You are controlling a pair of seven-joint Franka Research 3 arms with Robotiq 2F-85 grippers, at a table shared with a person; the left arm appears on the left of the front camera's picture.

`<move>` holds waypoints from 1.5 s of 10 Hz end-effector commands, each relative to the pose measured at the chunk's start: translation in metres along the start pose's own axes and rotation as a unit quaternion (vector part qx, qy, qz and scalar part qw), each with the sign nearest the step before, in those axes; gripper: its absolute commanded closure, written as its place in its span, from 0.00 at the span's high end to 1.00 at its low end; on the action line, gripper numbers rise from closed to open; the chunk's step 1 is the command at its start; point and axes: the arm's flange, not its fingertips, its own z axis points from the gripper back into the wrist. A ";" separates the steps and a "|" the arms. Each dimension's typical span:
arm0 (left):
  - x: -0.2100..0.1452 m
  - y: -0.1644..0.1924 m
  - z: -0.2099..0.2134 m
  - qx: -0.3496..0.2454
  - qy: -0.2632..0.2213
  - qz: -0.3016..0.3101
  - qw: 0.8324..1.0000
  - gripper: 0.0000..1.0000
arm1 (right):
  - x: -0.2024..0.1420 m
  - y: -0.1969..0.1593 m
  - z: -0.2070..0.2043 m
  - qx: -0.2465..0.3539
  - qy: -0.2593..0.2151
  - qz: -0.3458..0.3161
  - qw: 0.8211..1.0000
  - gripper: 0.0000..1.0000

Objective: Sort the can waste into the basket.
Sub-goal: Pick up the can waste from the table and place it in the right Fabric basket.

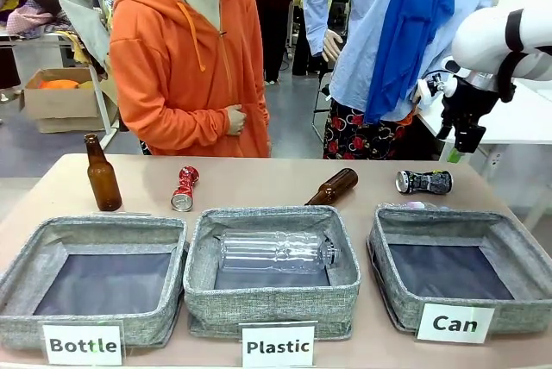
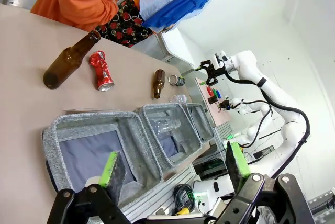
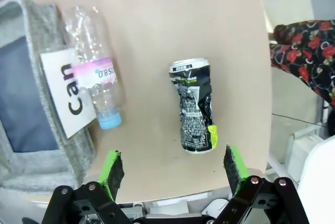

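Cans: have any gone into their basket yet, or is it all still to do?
Done: nothing yet; neither can is in the Can basket. In hand: the right gripper hangs open over the dark can, which lies on the table beyond that basket, not gripped. The left gripper is open too, holding nothing. Left: both cans, including the red can lying by the upright brown bottle.

Upright brown bottle (image 1: 102, 175), binned plastic bottle (image 1: 276, 251)
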 end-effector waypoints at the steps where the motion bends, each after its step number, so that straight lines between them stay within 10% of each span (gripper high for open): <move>1: 0.002 0.000 -0.001 -0.011 -0.008 -0.011 1.000 1.00 | 0.007 -0.013 -0.022 -0.002 0.012 0.012 1.000 1.00; 8: 0.002 0.000 -0.001 -0.011 -0.008 -0.011 1.000 1.00 | 0.002 -0.059 -0.123 0.062 0.044 0.026 0.997 1.00; 15: 0.002 0.000 -0.001 -0.011 -0.008 -0.011 1.000 1.00 | -0.002 -0.054 -0.135 0.073 0.044 0.042 0.995 1.00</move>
